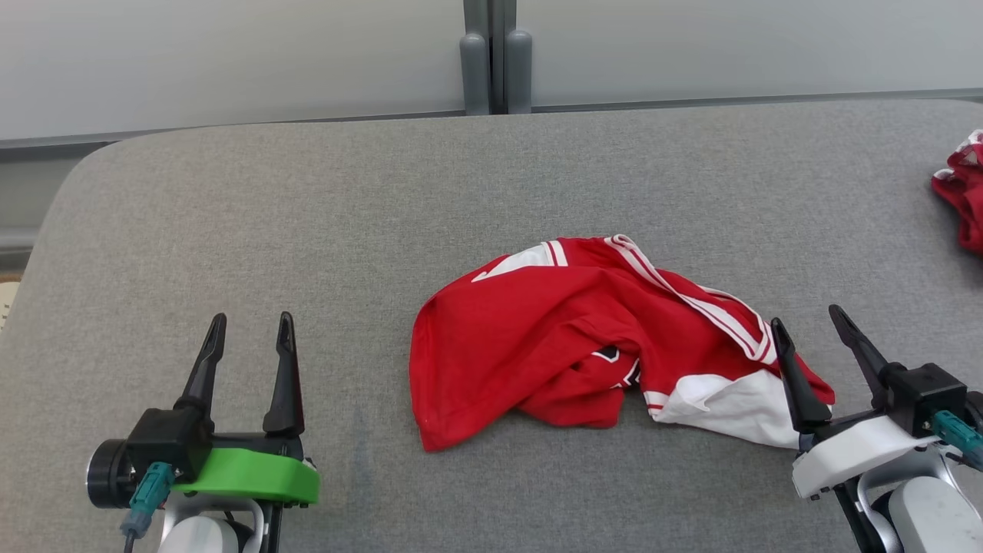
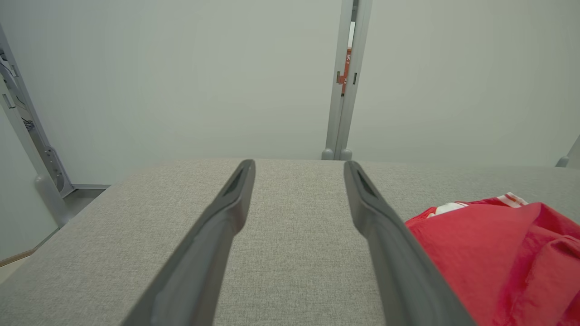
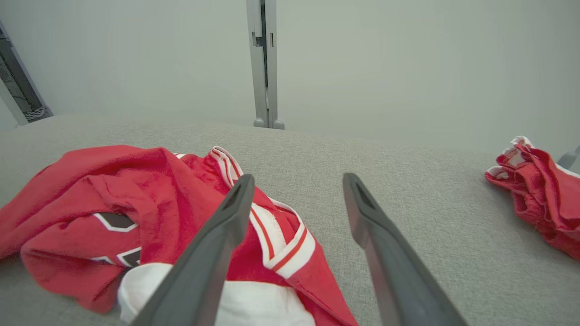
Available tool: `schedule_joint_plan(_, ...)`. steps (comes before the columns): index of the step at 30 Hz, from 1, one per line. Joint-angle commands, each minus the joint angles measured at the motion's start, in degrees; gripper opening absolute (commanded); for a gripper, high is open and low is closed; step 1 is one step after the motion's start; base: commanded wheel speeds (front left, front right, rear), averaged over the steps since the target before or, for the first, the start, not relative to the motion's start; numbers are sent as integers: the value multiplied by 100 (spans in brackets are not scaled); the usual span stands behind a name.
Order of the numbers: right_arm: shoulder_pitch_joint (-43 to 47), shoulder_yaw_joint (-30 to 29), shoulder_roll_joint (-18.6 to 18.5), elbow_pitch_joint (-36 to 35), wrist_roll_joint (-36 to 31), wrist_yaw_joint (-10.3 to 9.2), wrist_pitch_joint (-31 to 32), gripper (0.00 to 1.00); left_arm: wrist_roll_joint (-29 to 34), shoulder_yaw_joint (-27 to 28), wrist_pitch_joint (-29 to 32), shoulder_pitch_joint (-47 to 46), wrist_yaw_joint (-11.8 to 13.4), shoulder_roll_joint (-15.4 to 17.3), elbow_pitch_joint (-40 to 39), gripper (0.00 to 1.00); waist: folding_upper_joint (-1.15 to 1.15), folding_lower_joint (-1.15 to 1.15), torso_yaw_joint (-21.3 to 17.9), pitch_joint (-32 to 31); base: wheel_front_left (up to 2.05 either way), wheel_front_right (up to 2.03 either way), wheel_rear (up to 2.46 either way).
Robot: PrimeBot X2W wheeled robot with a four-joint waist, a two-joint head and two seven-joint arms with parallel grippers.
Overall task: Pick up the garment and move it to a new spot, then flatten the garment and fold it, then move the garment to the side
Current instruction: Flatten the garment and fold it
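Well, we see the red-and-white jersey (image 1: 584,338) lying crumpled at the middle of the grey padded table (image 1: 307,192). Our right gripper (image 1: 806,316) sits at the jersey's right end, fingers spread wide, pinching nothing. Our left gripper (image 1: 253,316) rests well apart on the left, fingers spread too. A second red garment (image 1: 964,192) lies at the table's far right edge.

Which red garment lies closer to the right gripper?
The crumpled red-and-white garment at centre; the right gripper hangs at its white edge. The other red bundle lies far right.
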Motion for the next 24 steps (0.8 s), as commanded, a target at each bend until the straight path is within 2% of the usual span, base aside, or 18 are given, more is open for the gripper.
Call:
schedule_joint_plan(1,-145,55,-74,200,-38,-5,-11,100,-6,-12,-1,-39,-25,8,-7,100,0,0,46,42,0,0,0)
schedule_joint_plan(9,-455,582,-298,1206,182,-5,167,100,-80,-146,0,-126,17,8,20,100,0,0,225,155,0,0,0)
schedule_joint_plan(19,198,938,-243,1247,658,-6,173,100,-118,-196,0,-29,70,8,28,100,0,0,326,119,0,0,0)
schedule_joint_plan(24,184,936,-232,1344,671,-6,322,100,-96,-184,0,-32,69,8,31,100,0,0,290,111,0,0,0)
